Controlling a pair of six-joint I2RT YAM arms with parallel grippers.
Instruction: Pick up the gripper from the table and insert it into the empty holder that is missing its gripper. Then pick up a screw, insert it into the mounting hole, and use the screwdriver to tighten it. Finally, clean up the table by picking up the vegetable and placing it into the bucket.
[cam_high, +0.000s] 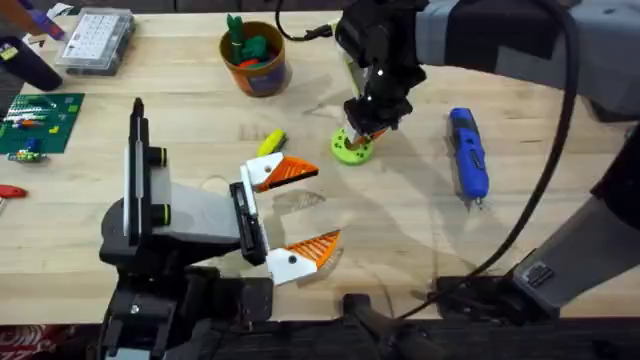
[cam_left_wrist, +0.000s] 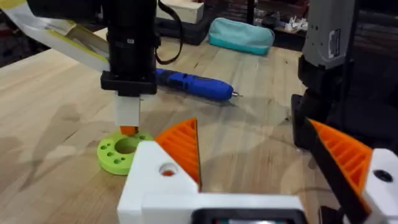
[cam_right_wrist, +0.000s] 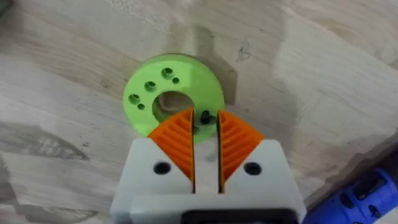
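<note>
Right gripper (cam_right_wrist: 205, 140) directly over lime-green holder (cam_high: 352, 149) mid-table, fingers nearly closed at holder's central hole; left gripper (cam_high: 297, 213) spread apart nearby

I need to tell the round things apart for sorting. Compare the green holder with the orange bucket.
The holder is a flat lime-green ring lying on the table; the bucket is a taller orange cup standing upright. The holder has a centre hole and smaller holes in its face, while the bucket holds green and red toy pieces. Both are round and rest on the wooden table.
</note>
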